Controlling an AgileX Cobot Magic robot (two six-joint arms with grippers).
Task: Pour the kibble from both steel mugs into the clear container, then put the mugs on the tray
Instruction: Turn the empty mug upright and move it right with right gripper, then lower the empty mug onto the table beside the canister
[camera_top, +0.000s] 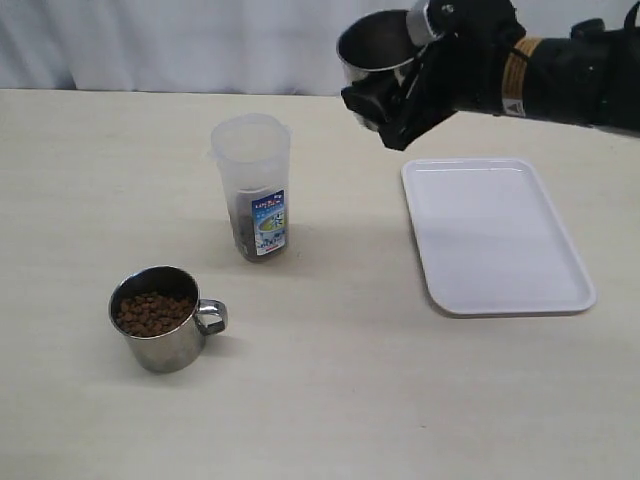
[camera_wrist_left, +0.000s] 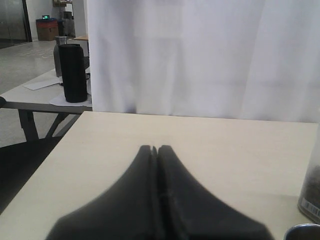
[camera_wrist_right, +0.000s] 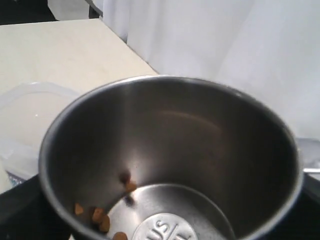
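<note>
Steel mug, raised, holds scant kibble.

You're looking at a pale beige table with three things set on it. The clear container stands upright near the middle, its blue-and-white label turned toward the exterior camera. A steel mug holding kibble sits at the front left, apart from the container, its handle pointing right. The tray lies flat on the right.
</note>
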